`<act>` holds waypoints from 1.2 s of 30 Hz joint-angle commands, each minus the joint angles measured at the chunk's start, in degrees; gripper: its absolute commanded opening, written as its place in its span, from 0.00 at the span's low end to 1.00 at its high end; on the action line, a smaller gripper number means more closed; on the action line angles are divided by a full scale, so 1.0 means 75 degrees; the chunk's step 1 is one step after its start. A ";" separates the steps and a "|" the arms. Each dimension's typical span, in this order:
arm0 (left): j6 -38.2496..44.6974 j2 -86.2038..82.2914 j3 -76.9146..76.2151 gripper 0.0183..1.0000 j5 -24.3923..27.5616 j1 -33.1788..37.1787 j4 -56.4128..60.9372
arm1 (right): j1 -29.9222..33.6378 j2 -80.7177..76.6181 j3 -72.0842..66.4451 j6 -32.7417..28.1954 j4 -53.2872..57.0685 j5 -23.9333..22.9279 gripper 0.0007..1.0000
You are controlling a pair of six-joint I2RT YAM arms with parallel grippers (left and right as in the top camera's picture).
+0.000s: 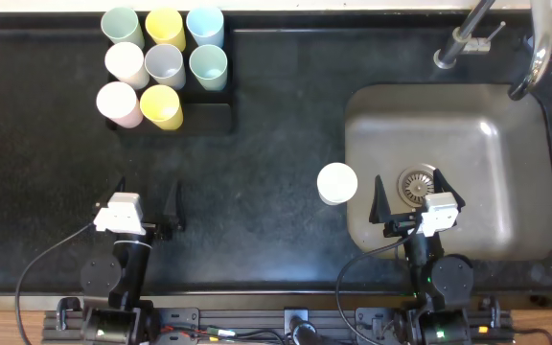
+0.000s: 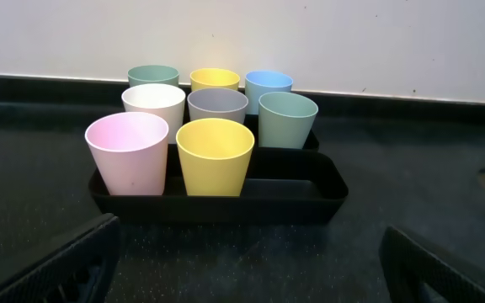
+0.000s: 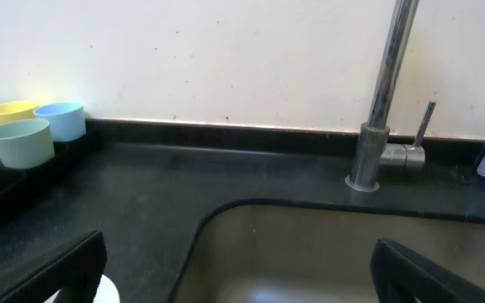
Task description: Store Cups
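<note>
Eight cups (image 1: 164, 65) are standing packed together in a black tray (image 1: 211, 118) at the upper left of the top view. A lone white cup (image 1: 337, 182) is sitting on the dark counter (image 1: 257, 192) near the centre, just beside the sink's (image 1: 506, 240) left rim. The left gripper (image 1: 149, 196) is hanging at lower left, fingers spread wide, facing the tray. The right gripper (image 1: 412, 189) is hovering at lower right over the sink's left part, its fingers likewise wide apart.

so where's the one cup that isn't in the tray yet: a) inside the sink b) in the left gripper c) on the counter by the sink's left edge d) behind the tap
C: the white cup sits on the counter beside the sink, away from the tray.
</note>
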State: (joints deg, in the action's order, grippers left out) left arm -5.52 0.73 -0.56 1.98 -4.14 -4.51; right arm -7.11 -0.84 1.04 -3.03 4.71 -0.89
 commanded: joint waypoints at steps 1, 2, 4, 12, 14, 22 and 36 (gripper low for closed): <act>0.0163 -0.0076 0.0015 1.00 0.0122 -0.0058 -0.0017 | 0.0044 0.0073 -0.0102 0.0032 -0.0163 -0.0289 1.00; 0.0163 -0.0076 0.0015 1.00 0.0122 -0.0058 -0.0017 | 0.0044 0.0050 -0.0093 0.0032 -0.0219 -0.0286 1.00; 0.0163 -0.0076 0.0015 1.00 0.0122 -0.0058 -0.0017 | 0.0044 -0.0213 0.0131 0.0032 -0.0259 -0.0286 1.00; 0.0163 -0.0076 0.0015 1.00 0.0122 -0.0058 -0.0017 | 0.0041 -0.3628 0.3931 -0.0047 0.0618 -0.0280 1.00; 0.0163 -0.0076 0.0015 1.00 0.0122 -0.0058 -0.0017 | 0.0041 -0.4488 0.5179 0.0017 0.1609 -0.0233 0.99; 0.0163 -0.0076 0.0015 1.00 0.0122 -0.0058 -0.0017 | 0.0044 -0.8064 0.9296 0.0321 0.6866 0.0749 1.00; 0.0163 -0.0076 0.0015 1.00 0.0122 -0.0058 -0.0017 | -0.0140 -1.2106 1.0459 0.0495 0.9635 0.1629 1.00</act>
State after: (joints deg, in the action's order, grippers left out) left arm -5.50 0.73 -0.56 2.00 -4.14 -4.51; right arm -7.31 -89.78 77.69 0.05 76.53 9.47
